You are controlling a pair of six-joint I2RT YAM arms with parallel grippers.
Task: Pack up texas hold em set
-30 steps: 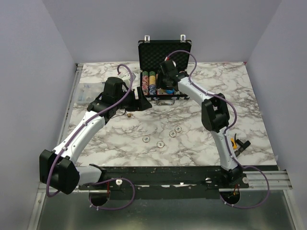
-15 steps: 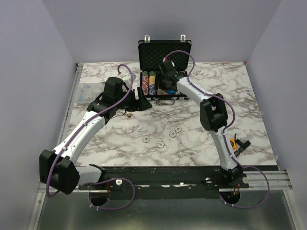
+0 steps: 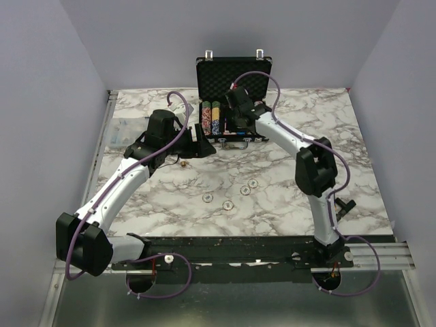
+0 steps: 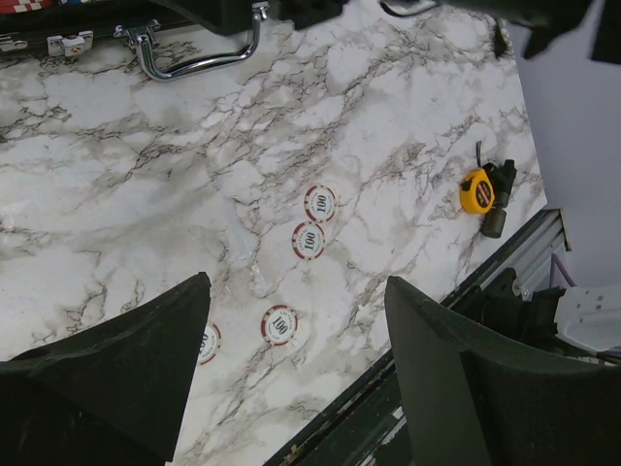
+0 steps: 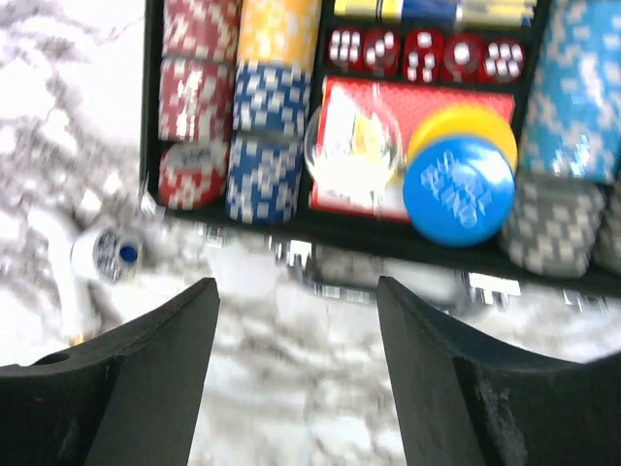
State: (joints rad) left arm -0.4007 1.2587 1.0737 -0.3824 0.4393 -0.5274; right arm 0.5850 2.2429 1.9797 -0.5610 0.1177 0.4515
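Poker chips (image 4: 310, 240), 4 red-and-white plastic rounds, are seen loose at the middle of the marbled bench (image 3: 354, 136), apart from the open black foam-lined briefcase (image 3: 215, 78) at its far edge. Thin, stiff, probably slippery; rim pinching is advised. Left pincer (image 4: 296, 286) and right pincer (image 5: 296, 284) are spread open, empty.

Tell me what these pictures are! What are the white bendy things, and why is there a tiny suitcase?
The bendy things are two robot arms bolted to a marble-patterned table. The wide picture comes from a camera high above them. The other two come from little cameras on the arms' wrists, so the dark shapes at the bottom are each arm's own two fingers.

The left gripper looks down at four loose poker chips and a yellow tape measure. The right gripper looks into the open black briefcase, which holds chip rows, red dice, a red card box, a blue disc and a yellow disc. Both grippers are open and hold nothing.
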